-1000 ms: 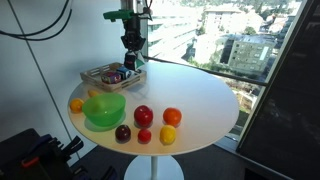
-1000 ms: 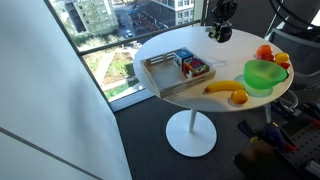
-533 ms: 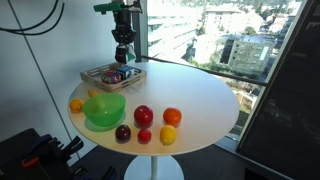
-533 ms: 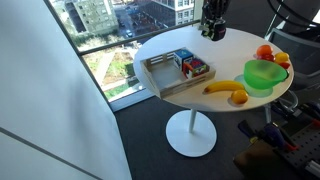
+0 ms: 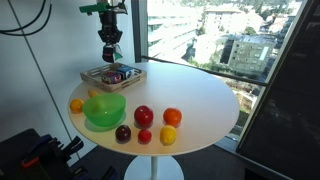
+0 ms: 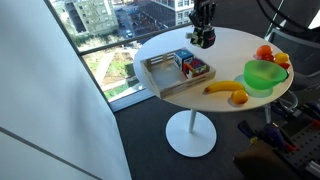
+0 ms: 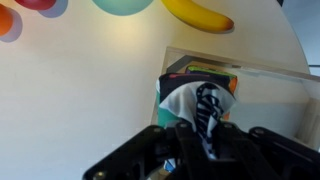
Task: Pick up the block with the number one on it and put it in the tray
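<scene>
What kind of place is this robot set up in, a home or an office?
Most likely an office or lab high in a tower: a floor-to-ceiling glass window looks down on city buildings, and the round white pedestal table stands on a dark floor.

Round white pedestal table (image 5: pixel 210 95), standing on dark grey carpeted floor (image 6: pixel 140 150). Floor-to-ceiling windows (image 5: pixel 235 40), dark frames, overlooking city buildings in bright sunlight. One plain white wall (image 6: pixel 40 110) beside the glass.
</scene>
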